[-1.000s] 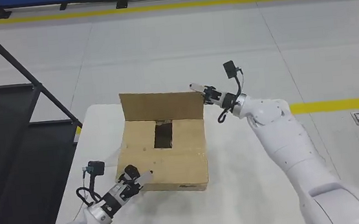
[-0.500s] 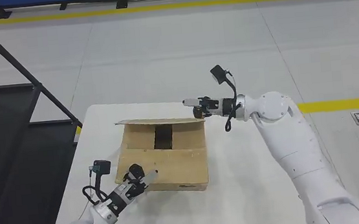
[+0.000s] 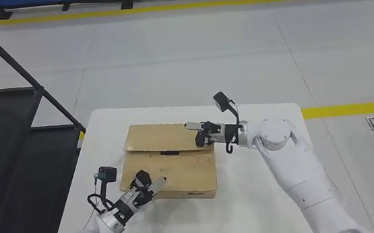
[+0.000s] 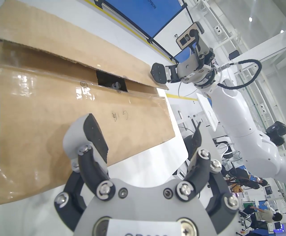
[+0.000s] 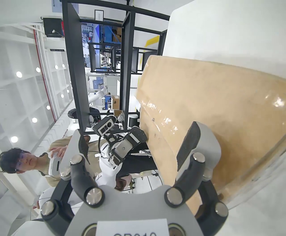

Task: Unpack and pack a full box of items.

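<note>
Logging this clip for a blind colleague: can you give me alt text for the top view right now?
A cardboard box sits on a white table, its far flap folded almost flat, leaving a narrow dark gap. The right gripper, open, is on that flap; the left gripper, open, is at the box's near side.

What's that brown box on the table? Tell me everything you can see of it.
The cardboard box is plain brown, lying flat on the white table. Its two top flaps are folded down nearly shut, leaving a small dark gap at the seam; glossy clear tape runs along the flap edges. The right pincer, open, rests on the far flap at its corner. The left pincer, open, sits at the near edge; contact there is unclear.
</note>
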